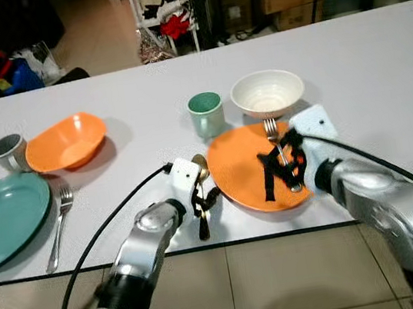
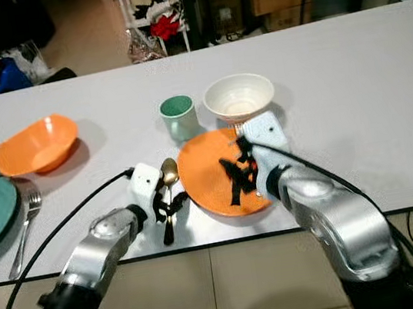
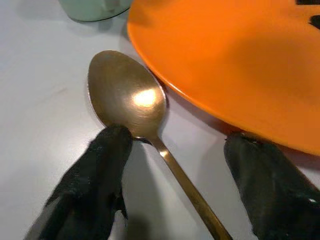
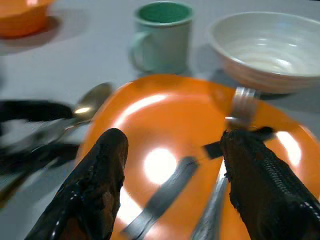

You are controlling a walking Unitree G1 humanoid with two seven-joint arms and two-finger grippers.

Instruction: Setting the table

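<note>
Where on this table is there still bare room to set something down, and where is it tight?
Bare: the table right of the white bowl, and the far strip behind the bowls. Also between the orange bowl and green mug.
Crowded: around the orange plate, with the left gripper over the spoon and the right gripper by the fork.

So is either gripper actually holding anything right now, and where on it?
Nothing is held. The left gripper is open, straddling the spoon near its neck. The right gripper is open over the orange plate and fork.
</note>
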